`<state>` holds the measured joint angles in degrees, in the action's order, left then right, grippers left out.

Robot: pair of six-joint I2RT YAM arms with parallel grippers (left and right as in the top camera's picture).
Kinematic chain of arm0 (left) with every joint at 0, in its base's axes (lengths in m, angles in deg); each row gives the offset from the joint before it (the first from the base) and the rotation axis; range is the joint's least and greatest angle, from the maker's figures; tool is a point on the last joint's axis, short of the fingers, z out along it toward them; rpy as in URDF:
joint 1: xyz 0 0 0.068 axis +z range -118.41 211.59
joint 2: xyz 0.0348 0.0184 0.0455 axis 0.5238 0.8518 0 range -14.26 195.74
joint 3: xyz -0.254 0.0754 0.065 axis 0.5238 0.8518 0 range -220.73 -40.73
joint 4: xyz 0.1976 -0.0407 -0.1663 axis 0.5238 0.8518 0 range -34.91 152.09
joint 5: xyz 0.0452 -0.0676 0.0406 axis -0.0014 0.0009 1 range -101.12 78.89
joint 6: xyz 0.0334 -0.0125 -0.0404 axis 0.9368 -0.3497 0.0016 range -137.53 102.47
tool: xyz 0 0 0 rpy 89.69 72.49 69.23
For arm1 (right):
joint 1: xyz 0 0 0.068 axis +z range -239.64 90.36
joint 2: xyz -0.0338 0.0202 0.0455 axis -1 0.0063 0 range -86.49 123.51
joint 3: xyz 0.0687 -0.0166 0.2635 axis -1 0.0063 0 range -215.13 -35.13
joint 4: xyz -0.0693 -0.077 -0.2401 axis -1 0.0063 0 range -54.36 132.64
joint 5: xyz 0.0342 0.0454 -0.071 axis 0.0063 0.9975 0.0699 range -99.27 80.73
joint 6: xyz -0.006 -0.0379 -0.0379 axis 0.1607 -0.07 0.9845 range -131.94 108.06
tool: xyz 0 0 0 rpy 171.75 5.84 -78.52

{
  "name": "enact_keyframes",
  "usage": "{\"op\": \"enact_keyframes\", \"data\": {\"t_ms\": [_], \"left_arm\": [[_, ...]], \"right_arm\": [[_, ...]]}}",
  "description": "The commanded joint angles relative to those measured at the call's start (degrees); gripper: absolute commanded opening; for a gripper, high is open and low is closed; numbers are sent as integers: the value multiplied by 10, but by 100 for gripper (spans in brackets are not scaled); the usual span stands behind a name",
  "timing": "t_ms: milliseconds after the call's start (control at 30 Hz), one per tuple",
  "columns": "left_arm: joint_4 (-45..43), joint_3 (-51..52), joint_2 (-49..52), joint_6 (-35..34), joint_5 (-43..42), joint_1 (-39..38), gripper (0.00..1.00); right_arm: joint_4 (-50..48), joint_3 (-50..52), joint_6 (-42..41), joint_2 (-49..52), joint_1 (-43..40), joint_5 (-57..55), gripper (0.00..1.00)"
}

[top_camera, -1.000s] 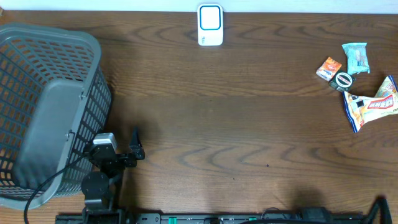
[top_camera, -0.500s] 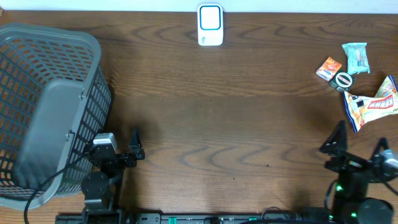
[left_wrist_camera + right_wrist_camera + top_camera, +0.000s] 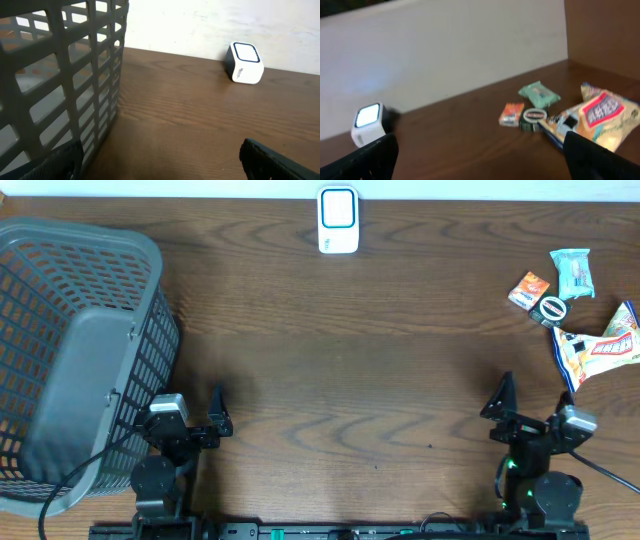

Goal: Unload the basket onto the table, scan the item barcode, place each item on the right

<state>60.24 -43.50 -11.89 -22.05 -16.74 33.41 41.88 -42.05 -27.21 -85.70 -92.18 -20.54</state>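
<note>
The white barcode scanner (image 3: 338,220) stands at the table's far edge, its screen lit; the left wrist view has the scanner (image 3: 245,70) at upper right, and the right wrist view has the scanner (image 3: 368,125) at far left. The items lie at the far right: an orange packet (image 3: 529,289), a teal packet (image 3: 572,273), a round tin (image 3: 552,310) and a snack bag (image 3: 600,347). My right gripper (image 3: 535,415) is open and empty near the front edge, short of the snack bag (image 3: 607,112). My left gripper (image 3: 195,425) is open and empty beside the basket.
A large grey plastic basket (image 3: 60,360) fills the left side of the table; its lattice wall (image 3: 60,85) stands close to my left gripper's left finger. A pale wall runs behind the table's far edge. Bare brown wood lies between the arms and the scanner.
My right arm has come up into the overhead view at the front right and shifted a little left, its jaws open throughout. The left arm and the items have not moved.
</note>
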Motion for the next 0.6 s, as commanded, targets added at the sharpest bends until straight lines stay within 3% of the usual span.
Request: {"op": "enact_keyframes", "data": {"t_ms": [0, 567], "left_arm": [[13, 12, -2, -5, -3, 1, 98], [13, 12, -2, -5, -3, 1, 98]], "right_arm": [[-13, 23, -19, -5, 0, 5, 99], [-30, 66, -19, -5, 0, 14, 99]]}}
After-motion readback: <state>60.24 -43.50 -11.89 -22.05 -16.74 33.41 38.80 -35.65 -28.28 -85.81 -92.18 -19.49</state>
